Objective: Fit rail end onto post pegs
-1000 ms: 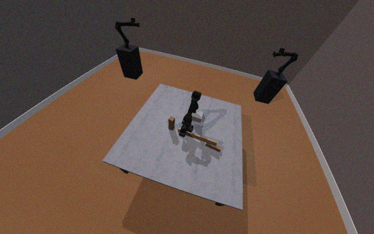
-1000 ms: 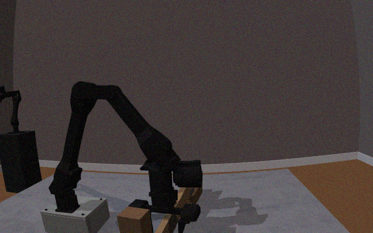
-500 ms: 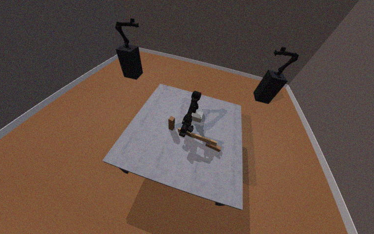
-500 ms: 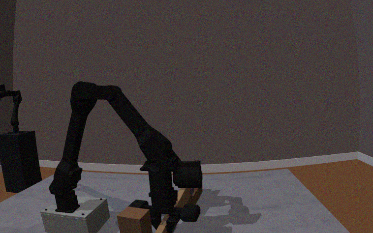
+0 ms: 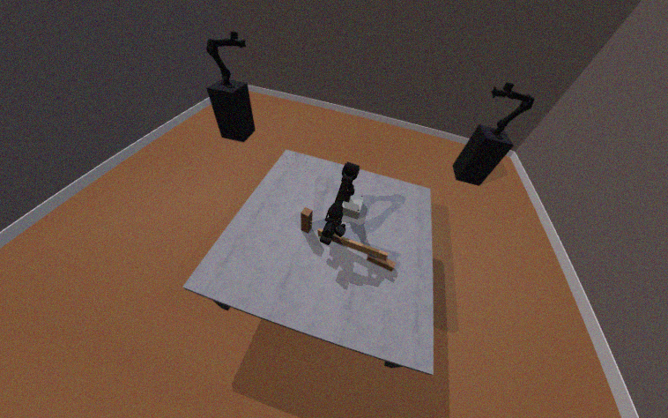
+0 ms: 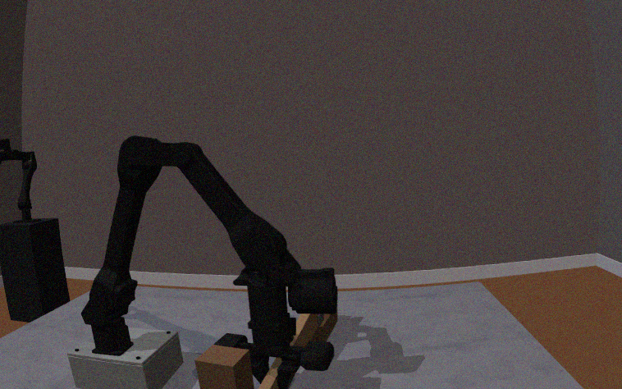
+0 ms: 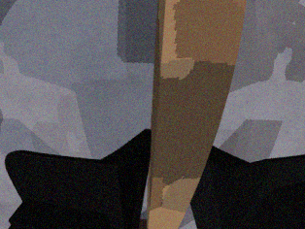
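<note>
Grey table (image 5: 274,290) carrying the assembly. Black arm (image 6: 192,193) arched from its white base (image 6: 125,364) down over the work. Wooden rail (image 5: 362,249) running from centre toward 4 o'clock in the top view, far end at the footboard block (image 5: 382,262). Gripper (image 6: 275,359) clenched on the rail's near end. Post (image 5: 306,219) standing apart, at 10 o'clock from that end.

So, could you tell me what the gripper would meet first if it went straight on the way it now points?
The gripper points down, jaws shut on the rail; going on would likely press the rail into the table just beneath.
</note>
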You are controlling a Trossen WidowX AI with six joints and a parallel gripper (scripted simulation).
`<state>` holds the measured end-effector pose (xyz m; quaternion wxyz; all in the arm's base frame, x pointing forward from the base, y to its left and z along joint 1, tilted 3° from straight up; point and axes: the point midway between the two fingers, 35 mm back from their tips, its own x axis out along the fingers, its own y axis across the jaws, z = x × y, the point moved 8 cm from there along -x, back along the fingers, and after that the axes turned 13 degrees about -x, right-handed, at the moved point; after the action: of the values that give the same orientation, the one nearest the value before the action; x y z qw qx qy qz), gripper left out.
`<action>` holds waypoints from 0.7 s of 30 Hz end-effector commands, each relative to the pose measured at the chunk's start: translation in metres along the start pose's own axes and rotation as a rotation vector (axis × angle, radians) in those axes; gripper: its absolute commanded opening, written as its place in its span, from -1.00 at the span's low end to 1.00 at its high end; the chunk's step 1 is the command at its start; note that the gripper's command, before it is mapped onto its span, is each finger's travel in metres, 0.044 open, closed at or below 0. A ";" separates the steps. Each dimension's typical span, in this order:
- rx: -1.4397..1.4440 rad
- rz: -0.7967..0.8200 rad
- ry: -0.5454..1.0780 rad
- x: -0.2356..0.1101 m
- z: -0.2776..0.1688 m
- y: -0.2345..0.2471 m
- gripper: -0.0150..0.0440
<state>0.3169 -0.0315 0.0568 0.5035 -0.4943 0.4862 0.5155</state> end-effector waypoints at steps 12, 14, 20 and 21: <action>0.002 -0.001 -0.005 -0.007 -0.001 0.000 -0.49; 0.002 -0.001 -0.005 -0.008 -0.001 -0.001 -0.49; 0.002 -0.001 -0.005 -0.011 -0.001 -0.002 -0.49; 0.002 -0.001 -0.005 -0.011 -0.001 -0.002 -0.49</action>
<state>0.3153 -0.0328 0.0610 0.5019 -0.4879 0.4908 0.5189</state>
